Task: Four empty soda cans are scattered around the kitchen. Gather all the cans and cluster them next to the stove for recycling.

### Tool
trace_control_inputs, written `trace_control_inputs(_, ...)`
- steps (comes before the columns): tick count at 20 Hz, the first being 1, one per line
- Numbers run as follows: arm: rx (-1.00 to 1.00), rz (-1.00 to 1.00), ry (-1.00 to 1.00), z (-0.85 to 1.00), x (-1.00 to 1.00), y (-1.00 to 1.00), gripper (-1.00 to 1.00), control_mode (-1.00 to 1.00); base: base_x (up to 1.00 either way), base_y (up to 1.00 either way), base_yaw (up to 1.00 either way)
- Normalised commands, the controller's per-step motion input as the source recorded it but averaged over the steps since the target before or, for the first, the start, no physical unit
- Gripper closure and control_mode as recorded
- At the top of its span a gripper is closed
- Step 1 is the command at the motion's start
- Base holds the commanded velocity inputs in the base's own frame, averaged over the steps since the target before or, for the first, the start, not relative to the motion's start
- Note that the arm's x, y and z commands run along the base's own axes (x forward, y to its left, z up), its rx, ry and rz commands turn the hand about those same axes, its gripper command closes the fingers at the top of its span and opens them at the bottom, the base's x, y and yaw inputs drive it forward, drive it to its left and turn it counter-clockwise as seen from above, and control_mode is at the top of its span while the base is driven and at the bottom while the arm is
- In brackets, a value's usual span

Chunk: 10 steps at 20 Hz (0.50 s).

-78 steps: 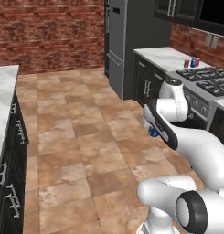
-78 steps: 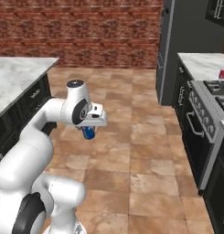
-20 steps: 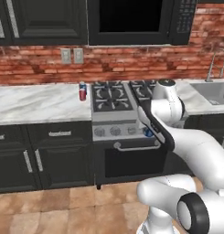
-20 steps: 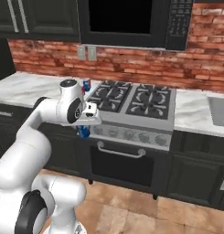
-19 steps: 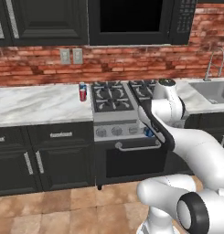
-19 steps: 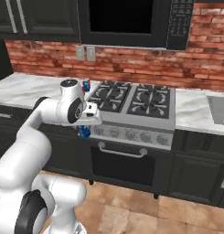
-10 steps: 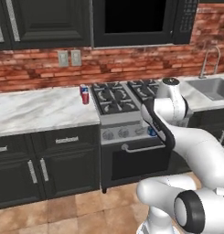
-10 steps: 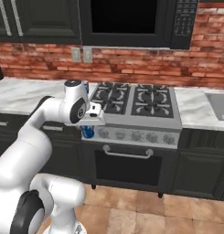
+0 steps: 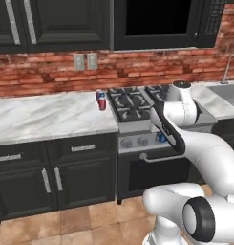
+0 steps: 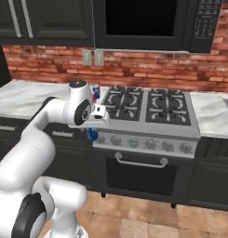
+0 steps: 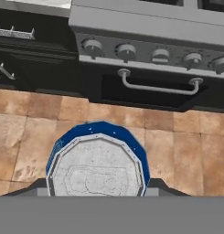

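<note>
Your claw (image 10: 93,132) is closed on a blue can (image 11: 97,161), held up in the air in front of the stove (image 10: 148,122). Below the claw lies open tile floor (image 11: 186,151). The stove's front edge with its knobs (image 11: 127,51) is just ahead. Two more cans (image 9: 101,101) stand on the counter (image 9: 47,115) past the claw, right beside the stove. You can't see the fingertips well; the can hides them.

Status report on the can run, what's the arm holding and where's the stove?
End effector shut on blue can, carried above the floor. Stove straight ahead. Red and blue cans already on the counter beside it. Nothing in the way.
</note>
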Motion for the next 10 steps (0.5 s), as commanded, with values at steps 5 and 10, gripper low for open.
trace_control_inputs(5,0.0,0.0,0.0,0.0,0.0,0.0,1.0,1.0,0.3,0.31,0.1)
trace_control_inputs(10,0.0,0.0,0.0,0.0,0.0,0.0,1.0,1.0,0.53,0.17,0.03)
